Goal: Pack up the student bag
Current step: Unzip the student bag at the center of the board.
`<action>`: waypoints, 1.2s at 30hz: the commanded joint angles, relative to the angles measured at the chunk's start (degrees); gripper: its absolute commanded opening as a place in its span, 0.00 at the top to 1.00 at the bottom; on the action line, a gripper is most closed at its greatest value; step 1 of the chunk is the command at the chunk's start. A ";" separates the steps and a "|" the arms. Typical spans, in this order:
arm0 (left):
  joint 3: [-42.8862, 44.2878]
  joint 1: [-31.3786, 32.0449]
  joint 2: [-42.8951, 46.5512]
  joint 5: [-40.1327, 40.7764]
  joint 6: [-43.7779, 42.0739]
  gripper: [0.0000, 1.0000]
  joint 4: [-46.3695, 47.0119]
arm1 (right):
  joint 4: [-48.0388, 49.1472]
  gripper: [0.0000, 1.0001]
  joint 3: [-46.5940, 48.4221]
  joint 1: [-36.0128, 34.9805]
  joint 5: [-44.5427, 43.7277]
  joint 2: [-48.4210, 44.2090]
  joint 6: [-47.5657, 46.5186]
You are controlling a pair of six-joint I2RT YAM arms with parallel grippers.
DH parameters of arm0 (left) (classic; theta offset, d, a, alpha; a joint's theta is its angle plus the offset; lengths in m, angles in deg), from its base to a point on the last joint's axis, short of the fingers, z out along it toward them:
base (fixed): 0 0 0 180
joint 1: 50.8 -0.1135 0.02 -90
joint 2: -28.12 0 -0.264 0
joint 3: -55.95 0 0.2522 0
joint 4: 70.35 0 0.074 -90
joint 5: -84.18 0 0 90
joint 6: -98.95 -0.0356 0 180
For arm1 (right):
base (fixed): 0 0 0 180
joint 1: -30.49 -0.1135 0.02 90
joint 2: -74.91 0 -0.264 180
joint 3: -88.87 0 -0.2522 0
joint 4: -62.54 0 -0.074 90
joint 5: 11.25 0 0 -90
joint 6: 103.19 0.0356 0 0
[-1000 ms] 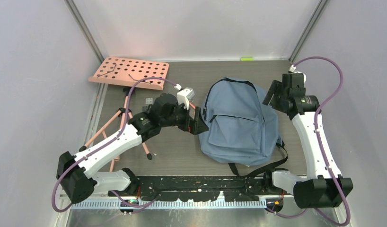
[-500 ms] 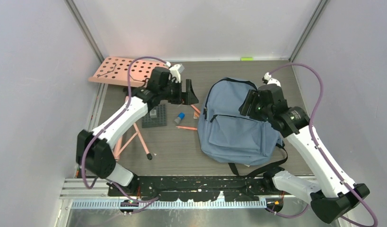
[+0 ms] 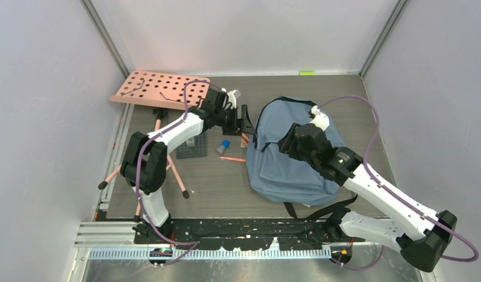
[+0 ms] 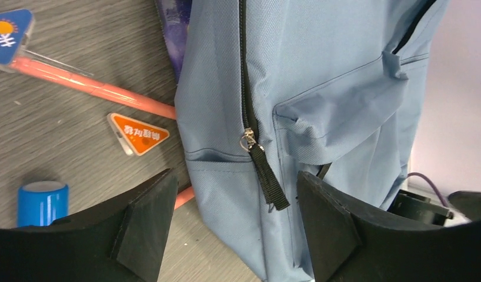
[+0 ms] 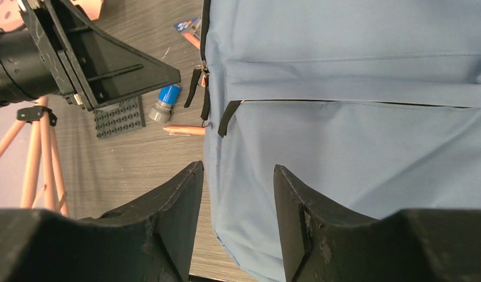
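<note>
The student bag [image 4: 344,70] is matt woven cloth, its zipper pull [image 4: 248,140] shiny metal. My left fingers [image 4: 145,218] look matt black plastic. At nine o'clock, the table [image 4: 62,129] shows dull wood grain.

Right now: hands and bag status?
Left hand open, straddling the zipper pull. Right hand open, empty, over the student bag. Bag flat, zipper looks shut. Pencil and blue tube loose beside it.

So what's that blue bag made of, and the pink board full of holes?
The student bag looks like woven synthetic fabric, matte: a fine weave and soft creases show. Its zipper pull seems to be black webbing on a shiny metal slider. The pink board looks rigid, smooth and matte, maybe plastic or painted wood; I can't tell which.
</note>
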 commanded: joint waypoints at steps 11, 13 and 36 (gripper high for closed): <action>-1.86 2.01 -4.40 -6.20 5.12 0.27 8.35 | 11.48 0.49 1.15 -10.34 -13.17 15.58 5.95; -1.72 2.14 -4.81 -6.69 5.05 0.28 8.43 | 12.43 0.50 0.83 -10.68 -13.68 16.80 6.84; -1.37 2.67 -6.57 -13.08 7.70 0.72 12.13 | 22.74 0.57 -4.32 -12.10 -22.83 24.05 12.43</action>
